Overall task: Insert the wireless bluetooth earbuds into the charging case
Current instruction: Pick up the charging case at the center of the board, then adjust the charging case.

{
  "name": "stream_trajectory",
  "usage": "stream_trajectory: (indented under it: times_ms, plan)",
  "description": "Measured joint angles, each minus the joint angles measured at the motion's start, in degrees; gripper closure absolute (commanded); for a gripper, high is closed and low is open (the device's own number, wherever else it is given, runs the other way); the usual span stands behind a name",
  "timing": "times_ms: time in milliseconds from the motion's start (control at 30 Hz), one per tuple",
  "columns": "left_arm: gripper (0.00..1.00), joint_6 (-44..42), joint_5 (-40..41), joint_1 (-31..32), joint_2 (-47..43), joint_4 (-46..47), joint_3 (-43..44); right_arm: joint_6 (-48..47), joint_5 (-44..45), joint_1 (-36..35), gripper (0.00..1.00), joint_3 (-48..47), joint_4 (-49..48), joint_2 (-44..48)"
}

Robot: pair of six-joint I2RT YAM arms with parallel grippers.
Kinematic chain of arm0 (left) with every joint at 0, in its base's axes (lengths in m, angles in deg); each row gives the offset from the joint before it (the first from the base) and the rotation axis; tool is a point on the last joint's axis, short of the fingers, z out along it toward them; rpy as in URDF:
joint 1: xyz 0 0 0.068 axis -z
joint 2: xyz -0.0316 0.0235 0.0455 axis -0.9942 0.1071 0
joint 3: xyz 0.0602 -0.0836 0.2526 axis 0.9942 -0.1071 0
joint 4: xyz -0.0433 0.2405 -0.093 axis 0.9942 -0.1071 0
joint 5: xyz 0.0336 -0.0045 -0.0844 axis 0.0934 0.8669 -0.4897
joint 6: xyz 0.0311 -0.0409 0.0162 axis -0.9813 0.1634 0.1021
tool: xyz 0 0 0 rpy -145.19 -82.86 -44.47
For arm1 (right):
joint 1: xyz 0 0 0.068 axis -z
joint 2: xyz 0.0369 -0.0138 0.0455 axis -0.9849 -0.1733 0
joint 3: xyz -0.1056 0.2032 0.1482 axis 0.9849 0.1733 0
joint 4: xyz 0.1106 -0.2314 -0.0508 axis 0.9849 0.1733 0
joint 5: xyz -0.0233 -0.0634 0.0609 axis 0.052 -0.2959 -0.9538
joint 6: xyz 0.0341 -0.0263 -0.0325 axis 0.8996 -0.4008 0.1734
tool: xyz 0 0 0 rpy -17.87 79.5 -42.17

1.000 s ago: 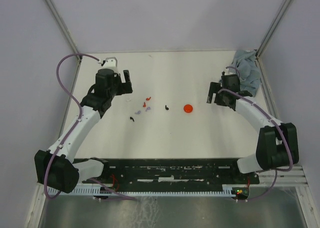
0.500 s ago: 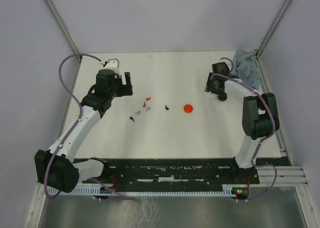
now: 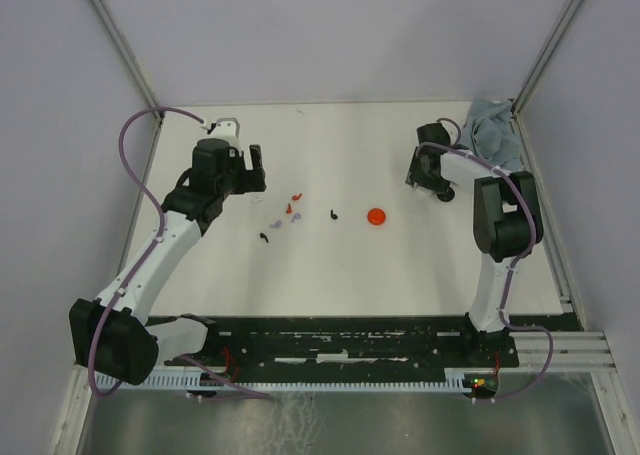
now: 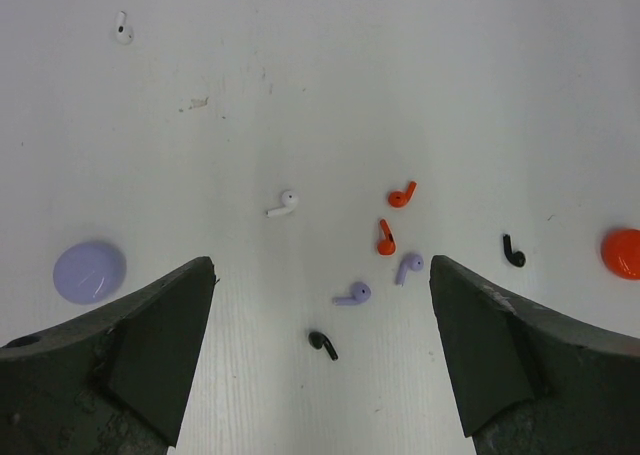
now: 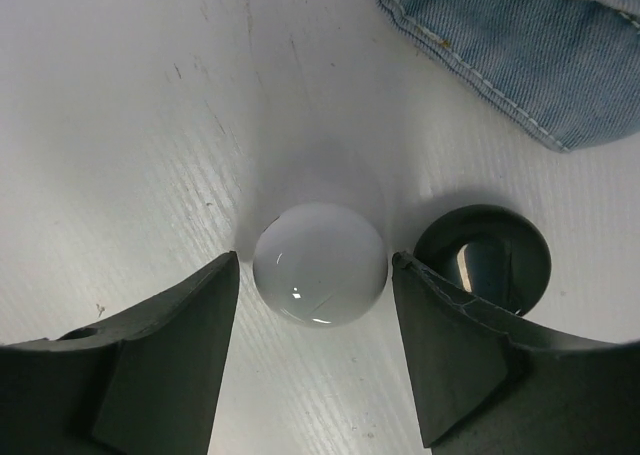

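From above: noted earbuds (image 3: 295, 210) scattered mid-desk (image 3: 350, 265), orange disc (image 3: 376, 216) near.
Left wrist: saw left pincer (image 4: 320, 275) wide open over earbuds, lilac disc (image 4: 89, 271) aside.
Right wrist: found right pincer (image 5: 315, 265) parted around white round case (image 5: 320, 263), not clamped; black disc (image 5: 483, 257) beside one finger.

Blue denim cloth (image 3: 500, 140) sits bunched in the table's (image 3: 350, 265) far right corner, stitched hem showing. White tabletop is scuffed.

— How do the earbuds (image 4: 354, 294) lie?
— Loose and scattered: red pair (image 4: 385, 239), lilac pair (image 4: 408, 267) and black pair (image 4: 513, 252) clustered, one white bud (image 4: 284, 204) beside them, the other well apart.
— The cases?
— Round. Lilac case (image 4: 89, 271) and red case (image 4: 622, 252) flank the cluster; white case (image 5: 320, 263) sits just beside black case (image 5: 483, 257).
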Motion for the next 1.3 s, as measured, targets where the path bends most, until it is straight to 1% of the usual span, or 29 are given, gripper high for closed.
stream_trajectory:
  times_ms: [100,200,367,600,767,1033,1300]
  plan:
    - [0.05,0.0,-0.1,0.0,0.0,0.0,0.0,0.1,0.0,0.0,0.30,-1.1,0.8,-1.4]
    - [0.06,0.0,-0.4,0.0,0.0,0.0,0.0,0.2,0.0,0.0,0.35,-1.9,1.1,-2.1]
    - [0.06,0.0,-2.0,0.0,0.0,0.0,0.0,0.0,0.0,-0.1,0.41,-2.1,1.3,-2.3]
    - [0.06,0.0,-6.0,0.0,-0.1,0.0,0.0,-2.6,-0.5,-1.1,0.43,-1.2,1.4,-1.2]
    - [0.09,0.1,-10.9,0.0,-0.2,0.0,0.0,-6.4,-2.6,-4.1,0.44,1.7,2.7,3.6]
    - [0.10,1.4,-20.1,0.0,-0.2,0.0,0.0,-13.6,-6.9,-11.6,0.46,4.7,4.8,15.6]
    - [0.12,6.1,-33.5,0.0,-0.2,0.7,-1.2,-23.0,-12.2,-19.7,0.48,7.2,8.3,27.6]
